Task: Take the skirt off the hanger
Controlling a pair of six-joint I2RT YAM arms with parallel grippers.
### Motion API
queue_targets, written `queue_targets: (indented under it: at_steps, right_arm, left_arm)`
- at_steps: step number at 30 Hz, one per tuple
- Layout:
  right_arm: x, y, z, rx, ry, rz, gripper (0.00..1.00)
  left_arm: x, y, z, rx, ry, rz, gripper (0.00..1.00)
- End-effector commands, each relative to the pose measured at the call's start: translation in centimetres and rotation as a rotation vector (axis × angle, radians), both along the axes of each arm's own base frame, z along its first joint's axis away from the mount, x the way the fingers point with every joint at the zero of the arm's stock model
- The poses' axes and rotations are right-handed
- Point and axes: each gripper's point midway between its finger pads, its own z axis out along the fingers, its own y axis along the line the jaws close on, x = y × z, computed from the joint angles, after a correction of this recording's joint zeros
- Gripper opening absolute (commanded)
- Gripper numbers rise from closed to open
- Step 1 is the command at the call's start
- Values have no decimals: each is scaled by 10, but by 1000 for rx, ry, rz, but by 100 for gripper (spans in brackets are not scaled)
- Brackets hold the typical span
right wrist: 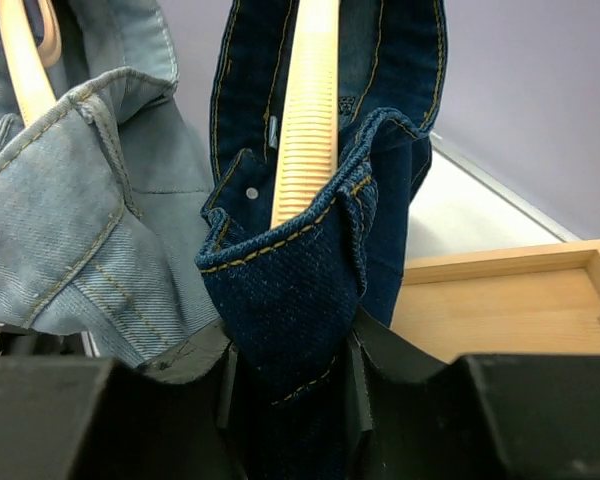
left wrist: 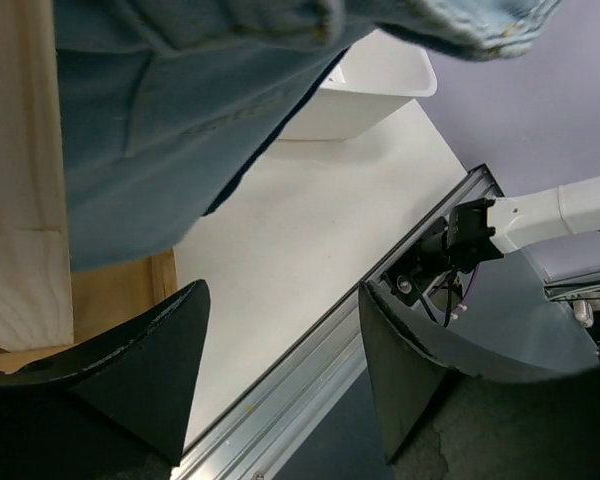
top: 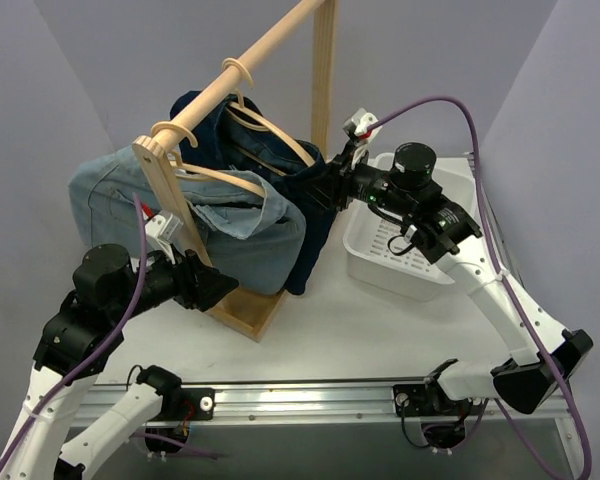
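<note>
A dark blue denim skirt point(top: 310, 215) hangs on a wooden hanger point(top: 270, 128) from the rack's rail. My right gripper point(top: 332, 185) is shut on a bunched fold of its waistband point(right wrist: 290, 290), with the ribbed hanger arm point(right wrist: 308, 120) just above the fold. A light blue denim skirt point(top: 110, 190) hangs on a second hanger point(top: 220, 177) nearer the front. My left gripper point(top: 220, 285) is low beside the rack post, under the light skirt's hem point(left wrist: 150, 130). It point(left wrist: 282, 290) stands open with only table and rail between its fingers.
The wooden rack has a sloping rail point(top: 270, 45), a front post point(top: 175, 215) and a flat base point(top: 250, 315). A white plastic basket point(top: 400, 255) sits right of the rack, behind the right arm. The metal mounting rail point(left wrist: 310, 370) runs along the near table edge.
</note>
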Motion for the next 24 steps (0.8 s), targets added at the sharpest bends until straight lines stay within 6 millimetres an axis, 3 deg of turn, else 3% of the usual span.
queue_targets:
  at_steps: [1,9,12,16,21,22,24]
  right_arm:
    - [1,-19,35,46,-105,-114,0]
    - [-13,-47,76,109,-189,-201,0]
    - [-11,-50,91,129,-213,-225,0]
    - [-7,-51,113,143,-241,-238,0]
    - [8,-47,126,141,-248,-255,0]
    - [8,-48,133,150,-256,-260,0]
    - [10,-46,135,152,-251,-256,0]
  left_arm:
    - [8,-3,28,-33,-113,2,69]
    - [5,-29,26,-115,-59,-129,63]
    - [6,-36,24,-106,-46,-172,54]
    - [3,-45,23,-82,-26,-213,53]
    - [-5,-64,21,-32,-20,-268,57]
    - [-15,-67,23,-10,-18,-293,58]
    - [-10,-58,27,6,-51,-220,70]
